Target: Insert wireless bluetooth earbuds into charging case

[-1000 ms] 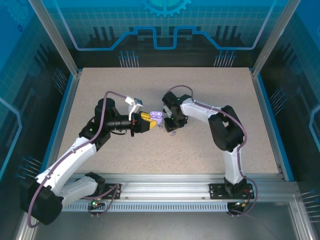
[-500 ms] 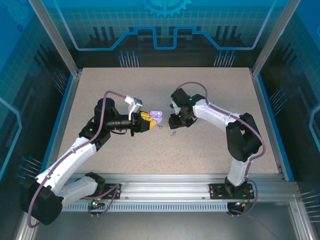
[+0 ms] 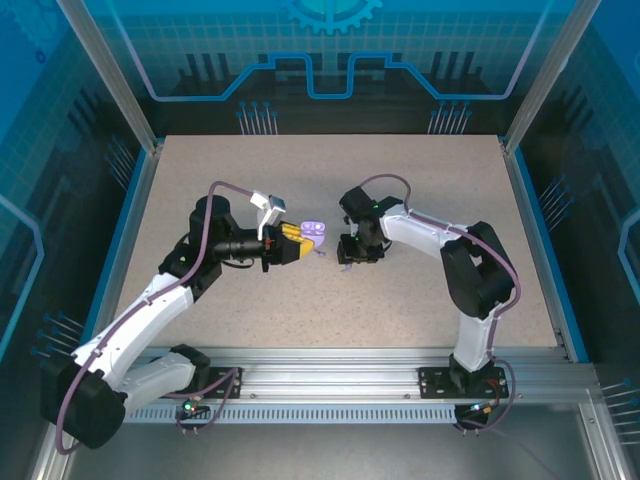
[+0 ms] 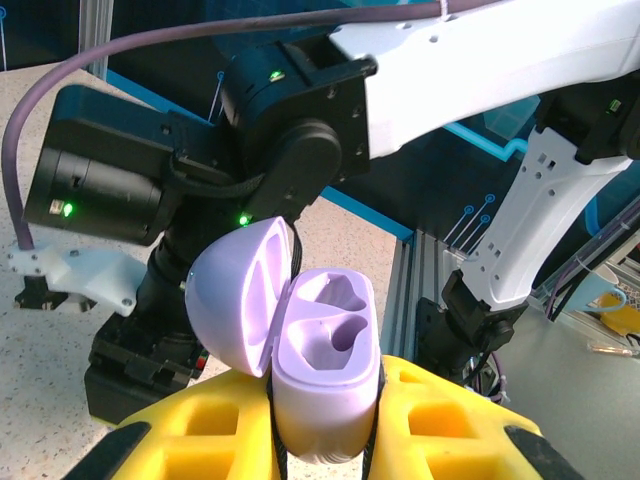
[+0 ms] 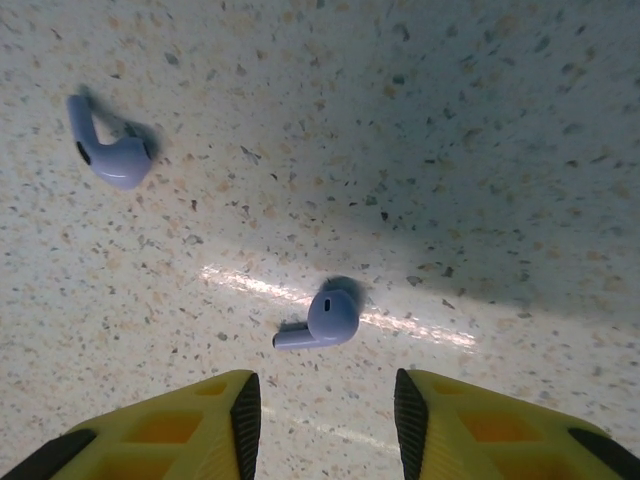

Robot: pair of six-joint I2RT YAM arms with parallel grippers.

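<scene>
The charging case (image 4: pixel 328 385) is pale lavender-white, and its lid (image 4: pixel 238 297) stands hinged open to show two empty sockets. My left gripper (image 4: pixel 322 445) is shut on the case body and holds it above the table, near the table's middle (image 3: pixel 313 231). One earbud (image 5: pixel 326 317) lies on the speckled table just ahead of my right gripper (image 5: pixel 320 405), whose yellow fingers are open on either side of it without touching it. A second earbud (image 5: pixel 110 152) lies further off to the upper left. From above, my right gripper (image 3: pixel 349 253) hangs low, right of the case.
The right arm's black wrist and white link (image 4: pixel 300 130) loom close behind the case. The table (image 3: pixel 420 190) is ringed by a blue rim and aluminium posts, with bare speckled surface all round the two grippers.
My right gripper swung out to the right, then came back a little to the left, over the earbud. The left arm and the open case have stayed put.
</scene>
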